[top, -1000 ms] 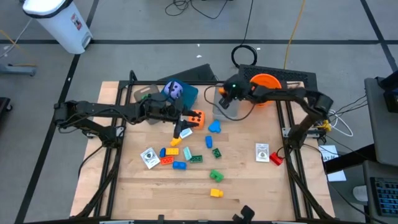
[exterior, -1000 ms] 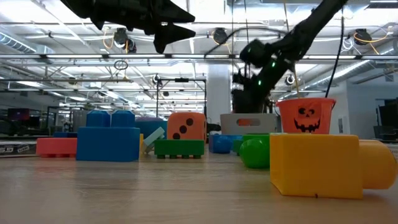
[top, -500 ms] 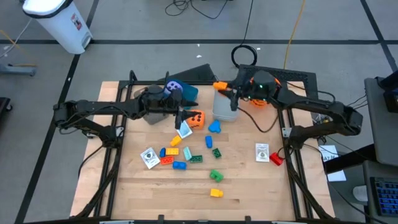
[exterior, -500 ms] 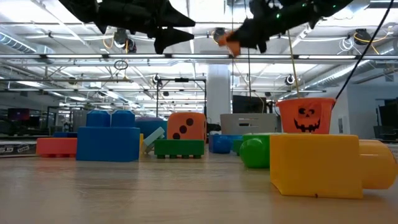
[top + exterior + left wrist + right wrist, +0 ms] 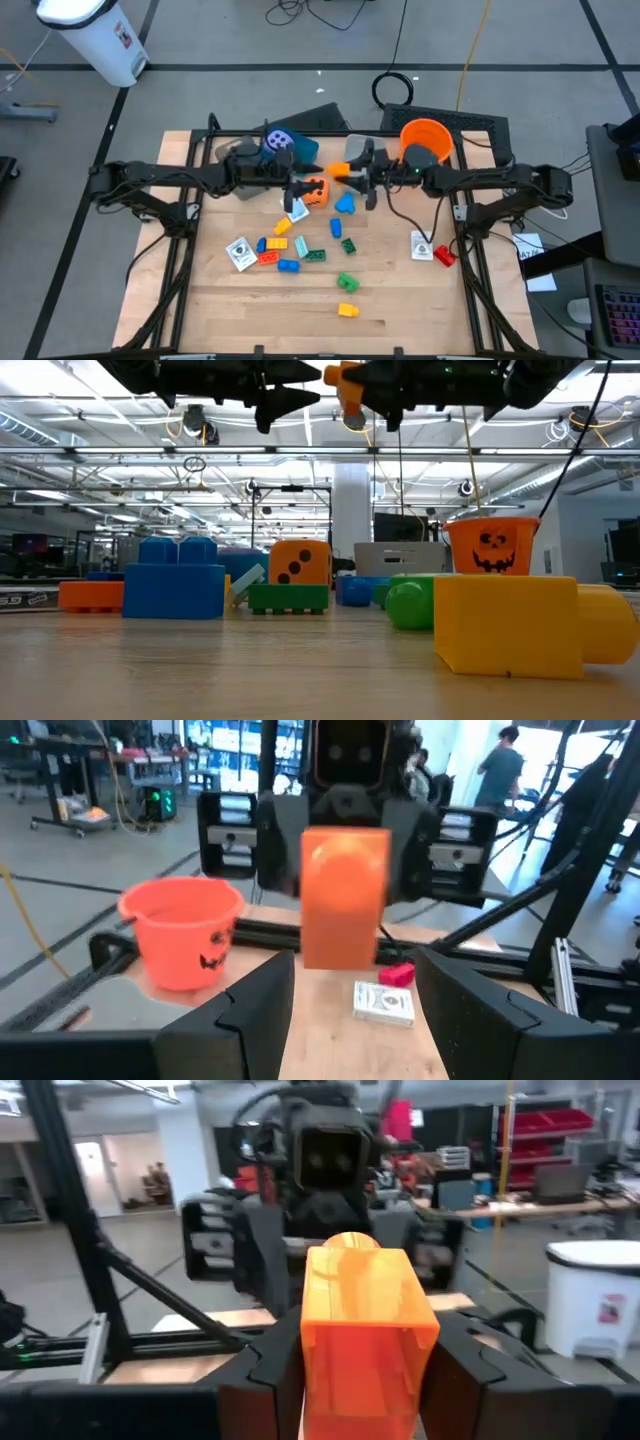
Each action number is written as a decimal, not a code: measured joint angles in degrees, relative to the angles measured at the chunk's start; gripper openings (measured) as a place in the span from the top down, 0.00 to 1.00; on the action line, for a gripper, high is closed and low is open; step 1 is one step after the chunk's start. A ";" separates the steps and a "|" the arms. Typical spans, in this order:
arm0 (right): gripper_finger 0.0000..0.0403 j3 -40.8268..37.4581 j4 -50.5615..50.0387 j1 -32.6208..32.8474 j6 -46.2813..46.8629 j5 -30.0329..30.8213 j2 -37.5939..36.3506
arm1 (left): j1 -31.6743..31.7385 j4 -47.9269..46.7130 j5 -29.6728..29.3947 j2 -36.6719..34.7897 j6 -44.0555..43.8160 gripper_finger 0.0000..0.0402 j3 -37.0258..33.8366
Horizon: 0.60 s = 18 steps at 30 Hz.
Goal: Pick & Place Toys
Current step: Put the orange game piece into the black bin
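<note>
Orange brick (image 5: pixel 338 167) up in the air at frame center, pinched in the right tool (image 5: pixel 352 170). Left tool (image 5: pixel 297 183) facing it, fingers spread, empty. Handoff looks risky: easy to drop onto the bench (image 5: pixel 400 300) if misaligned.

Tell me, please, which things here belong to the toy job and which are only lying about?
Job: orange brick in the right pincer; left pincer, open; orange die; purple die; loose bricks; cards.

Lying about: orange bucket; teal box; white bin; cables.
</note>
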 joint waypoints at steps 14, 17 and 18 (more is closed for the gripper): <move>0.67 0.02 6.29 1.70 -0.16 -0.10 3.37 | -1.06 11.76 1.94 7.39 -1.72 0.47 0.00; 0.67 0.02 6.73 1.97 -0.21 -0.11 3.39 | -1.06 12.31 3.15 8.00 -1.81 0.47 0.00; 0.67 0.02 7.05 2.17 -0.25 -0.09 3.39 | -1.06 13.01 3.42 8.43 -1.86 0.47 0.00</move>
